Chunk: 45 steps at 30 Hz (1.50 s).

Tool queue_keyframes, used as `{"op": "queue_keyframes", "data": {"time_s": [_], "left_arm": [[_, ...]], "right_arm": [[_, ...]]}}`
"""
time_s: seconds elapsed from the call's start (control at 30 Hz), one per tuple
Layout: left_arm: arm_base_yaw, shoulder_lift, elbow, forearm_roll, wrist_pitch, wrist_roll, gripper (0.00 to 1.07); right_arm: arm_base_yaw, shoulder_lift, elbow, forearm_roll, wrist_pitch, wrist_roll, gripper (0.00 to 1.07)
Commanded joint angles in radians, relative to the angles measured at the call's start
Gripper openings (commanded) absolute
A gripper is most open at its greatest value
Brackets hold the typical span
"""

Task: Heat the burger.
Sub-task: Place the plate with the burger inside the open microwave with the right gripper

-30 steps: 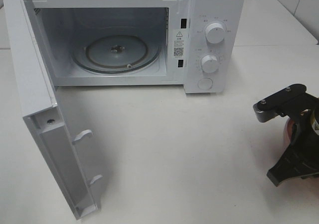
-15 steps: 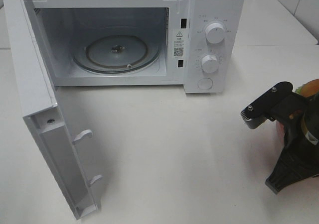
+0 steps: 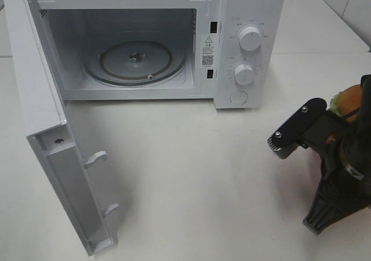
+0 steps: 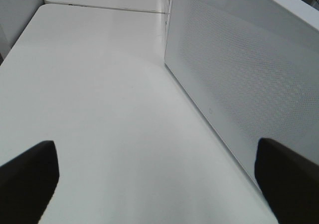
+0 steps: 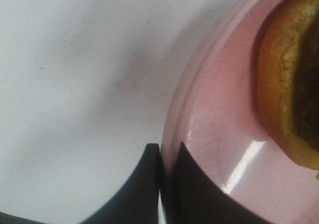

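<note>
While the right end effector pinches the pink plate by its rim, burger aboard, the left end effector gapes wide and empty. The microwave door stands open.

The microwave has a smooth white casing with a slight sheen, and its knobs look like white plastic. Inside, the turntable is clear glass, glinting at the rim. The door shows a fine dotted mesh texture in a smooth white face. The table is smooth, white and faintly reflective. The plate is glossy pink with a bright highlight, either glazed ceramic or hard plastic. The burger shows a grainy, porous golden bun edge. The left gripper and right gripper have matt black fingers, apparently plastic. The bracket on the right arm is dull black with small metal screw heads.
</note>
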Motion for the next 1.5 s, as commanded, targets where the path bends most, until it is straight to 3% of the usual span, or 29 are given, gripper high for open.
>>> {"op": "queue_keyframes", "data": {"time_s": [0.03, 0.9, 1.5], "left_arm": [[-0.006, -0.004, 0.003, -0.008, 0.003, 0.0, 1.0], [-0.006, -0.004, 0.003, -0.008, 0.003, 0.0, 1.0], [-0.006, -0.004, 0.003, -0.008, 0.003, 0.0, 1.0]], "right_arm": [[0.05, -0.014, -0.009, -0.059, 0.022, 0.008, 0.0], [0.36, -0.014, -0.009, -0.115, 0.013, -0.058, 0.0], [0.47, -0.014, -0.009, -0.154, -0.027, -0.141, 0.0]]}}
